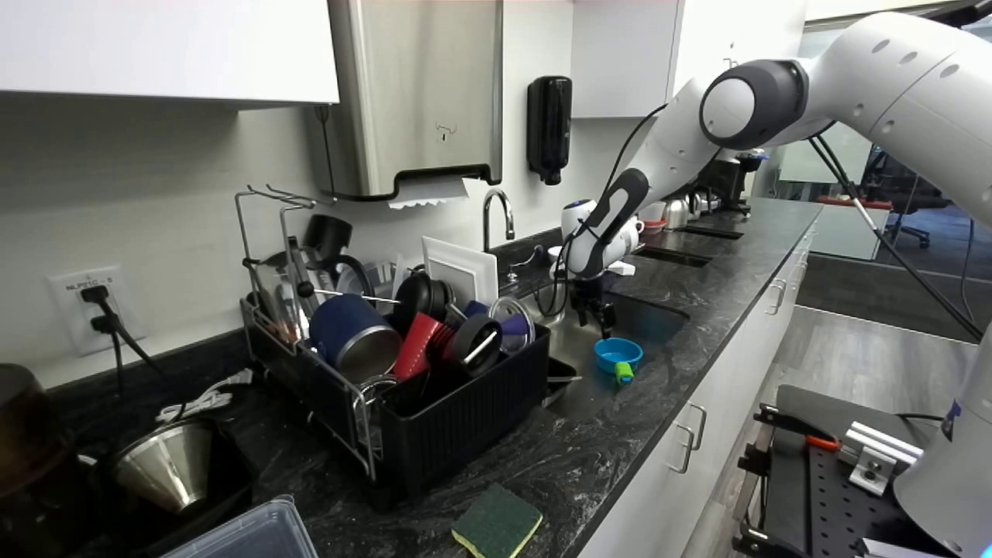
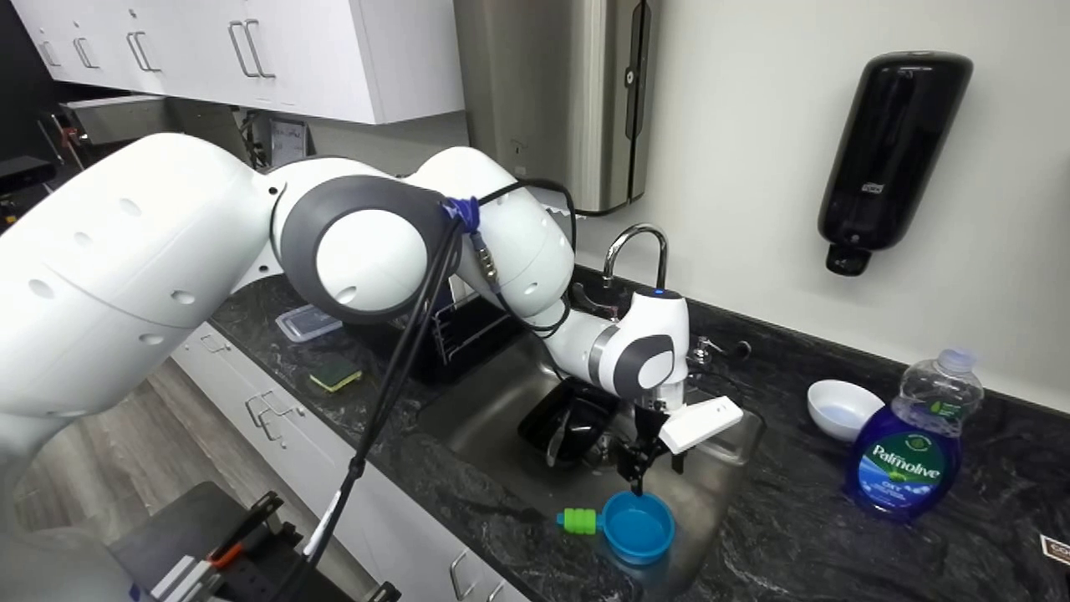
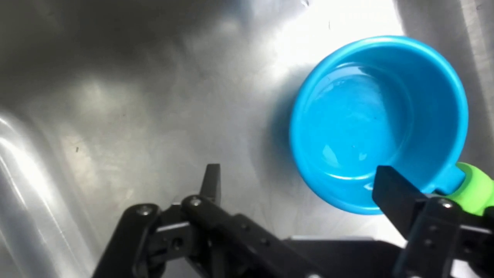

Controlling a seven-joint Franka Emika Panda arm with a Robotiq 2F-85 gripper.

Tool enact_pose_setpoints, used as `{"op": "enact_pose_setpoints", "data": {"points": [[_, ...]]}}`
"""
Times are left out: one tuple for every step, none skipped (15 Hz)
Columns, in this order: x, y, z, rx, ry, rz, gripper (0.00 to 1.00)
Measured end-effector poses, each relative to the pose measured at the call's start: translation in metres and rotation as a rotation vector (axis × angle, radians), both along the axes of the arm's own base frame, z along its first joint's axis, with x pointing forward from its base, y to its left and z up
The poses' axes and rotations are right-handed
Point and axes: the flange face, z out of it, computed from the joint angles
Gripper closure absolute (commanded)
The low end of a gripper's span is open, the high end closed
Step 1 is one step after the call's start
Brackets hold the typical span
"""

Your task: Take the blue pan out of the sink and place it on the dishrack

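The blue pan (image 1: 618, 355) with a green handle lies in the steel sink (image 1: 577, 399). It also shows in an exterior view (image 2: 638, 528), with its handle toward the counter's front edge. My gripper (image 2: 658, 475) is just above and beside the pan. In the wrist view my gripper (image 3: 299, 170) is open with nothing between its fingers. The right finger overlaps the rim of the pan (image 3: 355, 116) near the handle; the left finger is over bare sink floor. I cannot tell whether the finger touches the pan. The black dishrack (image 1: 465, 415) stands beside the sink, full of dishes.
A dark blue mug (image 1: 353, 337), red cup (image 1: 418, 345) and white board (image 1: 463, 271) crowd the dishrack. A black container (image 2: 556, 418) sits in the sink. The faucet (image 2: 662, 251) stands behind. A soap bottle (image 2: 903, 456), white bowl (image 2: 844, 408) and sponge (image 1: 497, 521) are on the counter.
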Motion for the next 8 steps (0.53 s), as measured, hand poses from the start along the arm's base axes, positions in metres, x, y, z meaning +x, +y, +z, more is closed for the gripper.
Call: {"op": "enact_pose_setpoints", "data": {"points": [[0.000,-0.003,-0.003,0.002,0.002,0.011,0.00],[-0.001,-0.006,-0.006,0.003,0.005,0.019,0.00],[-0.002,-0.010,-0.008,0.004,0.006,0.024,0.00],[-0.003,-0.014,-0.011,0.005,0.008,0.028,0.00],[-0.005,-0.018,-0.014,0.006,0.011,0.032,0.00],[-0.006,-0.021,-0.016,0.007,0.012,0.034,0.00],[-0.007,-0.024,-0.019,0.007,0.013,0.034,0.00],[-0.009,-0.026,-0.022,0.009,0.016,0.032,0.00]]}}
